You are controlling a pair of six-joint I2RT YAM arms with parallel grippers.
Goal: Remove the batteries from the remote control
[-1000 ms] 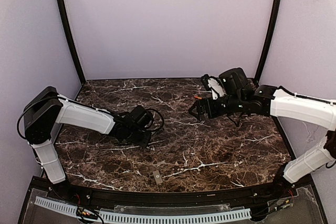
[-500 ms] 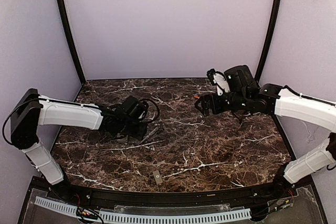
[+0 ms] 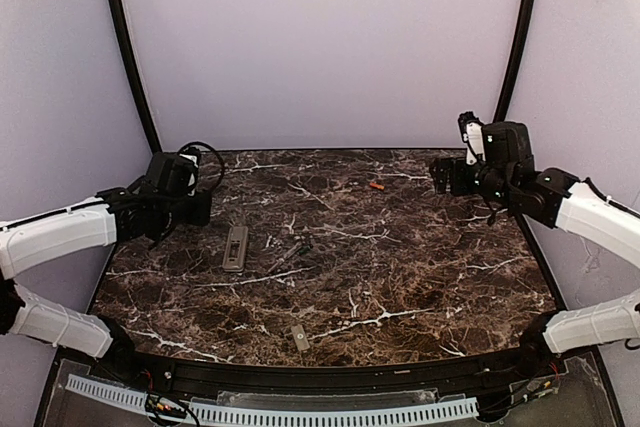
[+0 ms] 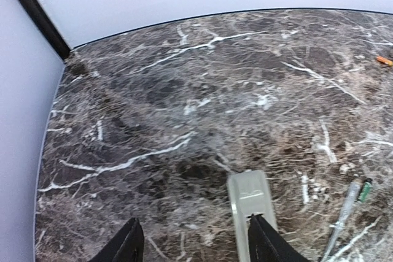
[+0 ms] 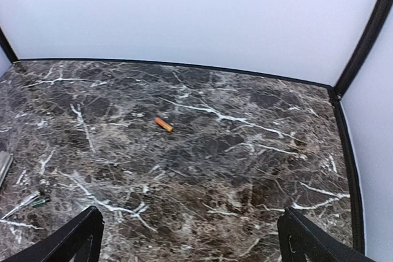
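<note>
The remote [image 3: 236,247] lies flat on the table [image 3: 420,267] with its grey side up and its long axis running front to back. It sits left of centre, and nothing holds it.

The left claw [image 3: 200,205] hangs in the air just behind and to the left of the remote. In the left wrist view its fingers [image 4: 130,245] are spread wide and grasp nothing. The far end of the remote [image 4: 249,200] shows on the table below them, close to the right-hand finger.

A thin tool [image 3: 290,253] lies just to the right of the remote, set at a slant. The wrist view shows a pale shaft [image 4: 344,210] with a dark green bit at its far end.

The orange battery [image 3: 376,186] lies by itself, well to the right of the remote and further back, touching nothing. The right wrist view shows it as a short orange stub [image 5: 163,124] on bare marble.

The second battery cannot be picked out with any certainty.

The right claw [image 3: 440,175] is raised far to the right of the remote, beyond the orange battery. Its fingers [image 5: 77,237] are spread wide and empty.

A small grey piece [image 3: 299,338] rests nearer the front edge than the remote and to its right.
</note>
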